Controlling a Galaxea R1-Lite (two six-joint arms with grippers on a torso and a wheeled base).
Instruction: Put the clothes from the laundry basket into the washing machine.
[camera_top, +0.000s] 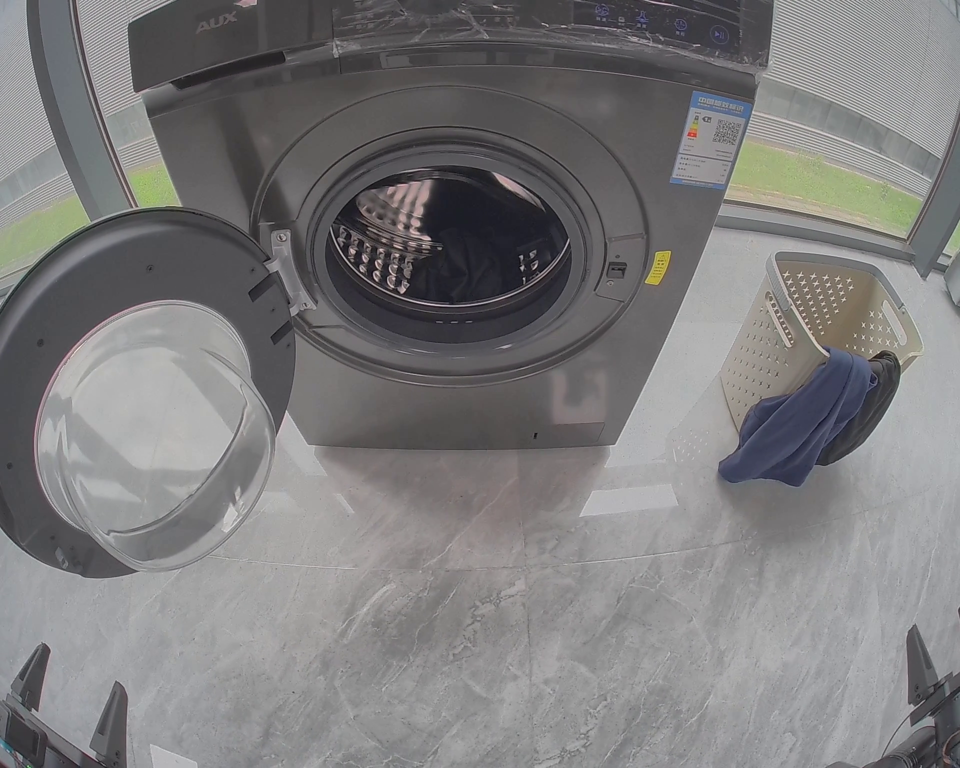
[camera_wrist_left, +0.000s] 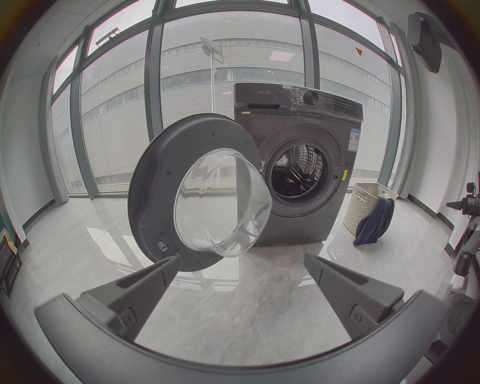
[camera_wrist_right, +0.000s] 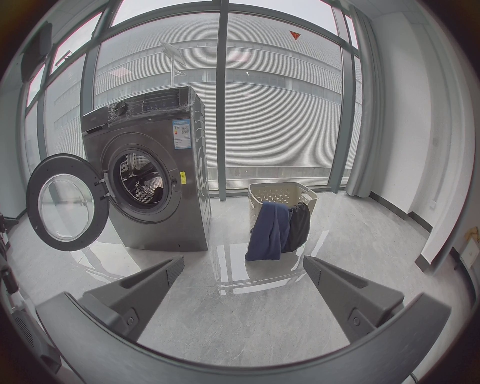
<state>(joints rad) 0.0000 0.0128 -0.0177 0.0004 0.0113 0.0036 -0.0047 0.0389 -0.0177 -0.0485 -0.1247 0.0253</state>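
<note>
Against the tall windows (camera_wrist_right: 280, 115) stands the washing machine (camera_top: 640, 170), a grey front-loader. Its round door (camera_top: 130, 270) is wide open on the hinge at the robot's left, with the clear glass bowl facing outward. Through the open port the steel drum (camera_top: 400, 230) shows, and a dark bundle (camera_top: 470, 270) lies low within it; what sort of garment it is I cannot tell. A blue-and-white label (camera_top: 712, 140) sits high on the machine's front, on the right.

To the right of the machine, a little apart from it and near the window frame, a cream perforated laundry basket (camera_top: 800, 300) stands on the grey marbled floor (camera_top: 500, 620). A blue garment (camera_top: 800, 420) is draped over its near rim and hangs down the outside, its lower end resting on the floor. Just beside it, touching it, a black garment (camera_top: 872, 400) hangs over the same rim.

The left hand (camera_wrist_left: 241, 260) is low at the robot's left, above bare floor and short of the open door. Its fingers are spread wide with nothing between them. The right hand (camera_wrist_right: 242, 260) is low at the robot's right, facing the basket but well apart from it, its fingers likewise spread wide and holding nothing.
</note>
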